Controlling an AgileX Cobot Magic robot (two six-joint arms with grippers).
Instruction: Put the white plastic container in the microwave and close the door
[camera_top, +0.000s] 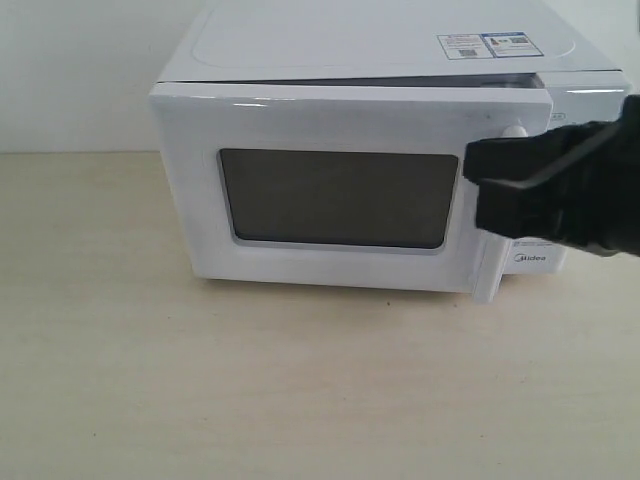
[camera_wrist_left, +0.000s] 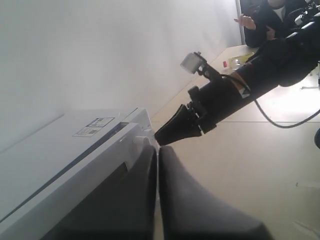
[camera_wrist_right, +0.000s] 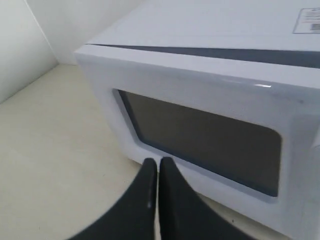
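Note:
The white microwave (camera_top: 380, 40) stands at the back of the table. Its door (camera_top: 340, 120) with the dark window is almost shut, with a thin dark gap along its top edge that widens toward the handle side (camera_wrist_right: 280, 56). My right gripper (camera_top: 472, 170) is shut and empty, its tip at the door's handle (camera_top: 487, 272); it also shows as right gripper (camera_wrist_left: 159, 137) and right gripper (camera_wrist_right: 158, 162). My left gripper (camera_wrist_left: 158, 150) is shut on nothing, high up on the left, and out of the exterior view. The white plastic container is hidden.
Pale wooden table (camera_top: 200, 380) spreads in front of and left of the microwave. A white wall runs behind. A person (camera_wrist_left: 265, 20) sits beyond the right arm, with small items (camera_wrist_left: 235, 62) on the far table and a black cable (camera_wrist_left: 280, 122) hanging from the arm.

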